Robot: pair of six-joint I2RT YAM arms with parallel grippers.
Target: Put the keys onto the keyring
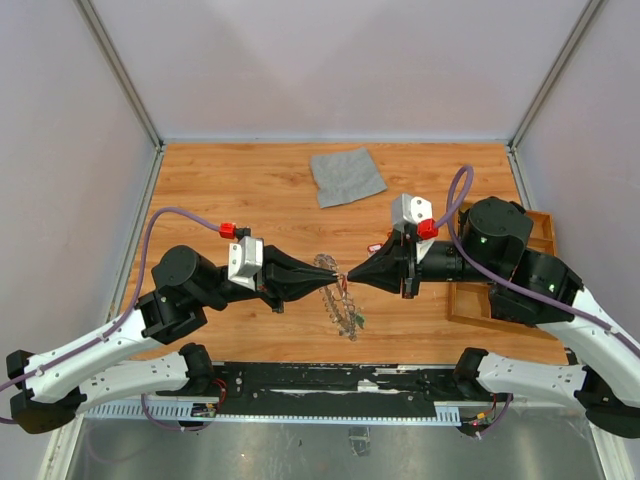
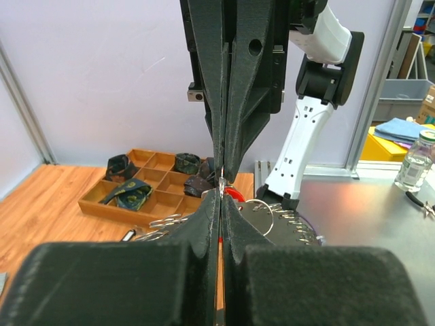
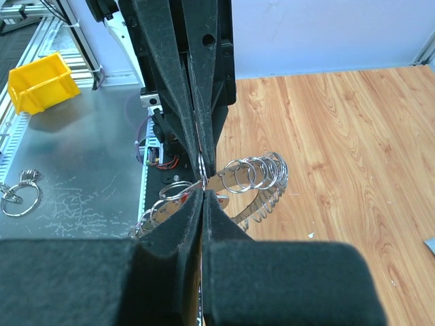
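The keyring (image 1: 345, 310) is held up in the air, well above the near middle of the table, a silvery band fringed with small rings (image 3: 262, 173). My left gripper (image 1: 333, 284) comes from the left and is shut on its rim. My right gripper (image 1: 352, 277) comes from the right, tip to tip with the left, and is shut on a thin silver piece; a red tag (image 2: 235, 195) shows right beside the tips, so it looks like a red-tagged key. In the left wrist view my own fingers (image 2: 221, 187) meet the right gripper's fingertips. Other keys are hidden among the fringe.
A grey cloth (image 1: 346, 175) lies at the back middle. A wooden tray (image 1: 478, 300) with dark parts stands at the right, under my right arm. Off the table are a yellow bin (image 3: 37, 85), loose rings (image 3: 17, 200) and a bottle (image 2: 416, 163).
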